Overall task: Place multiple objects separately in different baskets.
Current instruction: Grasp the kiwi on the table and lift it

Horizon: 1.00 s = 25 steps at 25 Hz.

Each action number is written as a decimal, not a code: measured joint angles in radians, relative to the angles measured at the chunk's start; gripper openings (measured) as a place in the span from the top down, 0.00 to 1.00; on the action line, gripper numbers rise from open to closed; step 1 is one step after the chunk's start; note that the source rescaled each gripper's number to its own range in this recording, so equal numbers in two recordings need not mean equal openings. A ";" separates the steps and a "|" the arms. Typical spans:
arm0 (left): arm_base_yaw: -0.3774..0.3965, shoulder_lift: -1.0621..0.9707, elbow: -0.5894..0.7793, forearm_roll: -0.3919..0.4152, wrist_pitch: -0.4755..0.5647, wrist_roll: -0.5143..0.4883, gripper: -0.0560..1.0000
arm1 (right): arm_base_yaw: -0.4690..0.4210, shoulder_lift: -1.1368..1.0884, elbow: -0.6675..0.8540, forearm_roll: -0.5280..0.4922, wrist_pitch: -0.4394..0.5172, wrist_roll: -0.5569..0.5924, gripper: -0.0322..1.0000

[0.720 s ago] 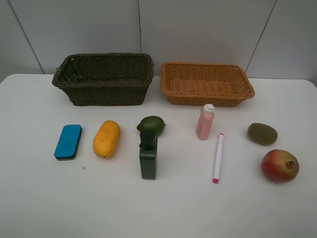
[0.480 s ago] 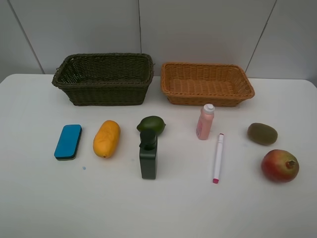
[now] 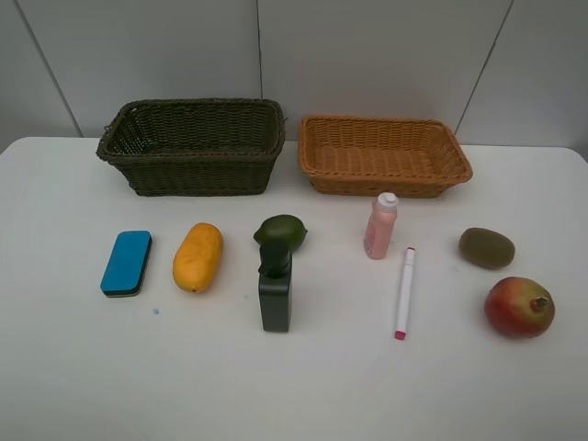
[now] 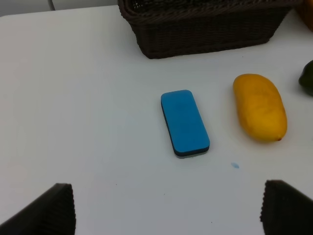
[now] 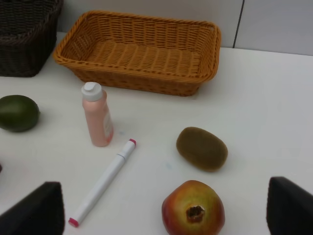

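Two wicker baskets sit side by side at the back of the white worktop [image 3: 92, 377]: a deep dark olive basket [image 3: 197, 170] on the left and a shallower orange basket [image 3: 386, 184] on the right, close together but not touching. All eight small items rest on the worktop in front of them, in a loose row. From the left come a blue eraser [image 3: 127, 262] lying flat, an orange-yellow mango [image 3: 198, 256] just beside it, and a green avocado [image 3: 283, 230]. A dark green bottle [image 3: 275, 299] stands upright right in front of the avocado; whether the two touch cannot be told. Right of the middle, a pink bottle [image 3: 380, 226] with a white cap stands upright just in front of the orange basket. A white marker [image 3: 404, 292] with pink ends lies beside it, pointing roughly toward the baskets. Farther right a brown kiwi [image 3: 486, 247] sits nearer the baskets, and a red pomegranate [image 3: 519, 306] sits close to it, nearer the front edge. Neither arm appears in the high view. In the left wrist view the left end effector [image 4: 168, 208] is spread wide, its dark fingertips [image 4: 54, 210] well apart above bare worktop, with the eraser and mango beyond them. The right end effector [image 5: 165, 210] is likewise spread, holding nothing, its fingertips [image 5: 39, 208] either side of the pomegranate and marker.
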 joint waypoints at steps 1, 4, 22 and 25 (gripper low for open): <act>0.000 0.000 0.000 0.000 0.000 0.000 0.00 | 0.000 0.000 0.000 0.000 0.000 0.000 0.00; 0.000 0.000 0.000 0.000 0.000 0.000 0.00 | 0.000 0.000 0.000 0.000 0.000 0.000 0.00; 0.000 0.000 0.000 0.000 0.000 0.000 0.00 | 0.000 0.000 0.000 0.004 0.000 0.000 0.00; 0.000 0.000 0.000 0.000 0.000 0.000 0.00 | 0.000 0.000 0.000 0.004 -0.003 0.000 0.00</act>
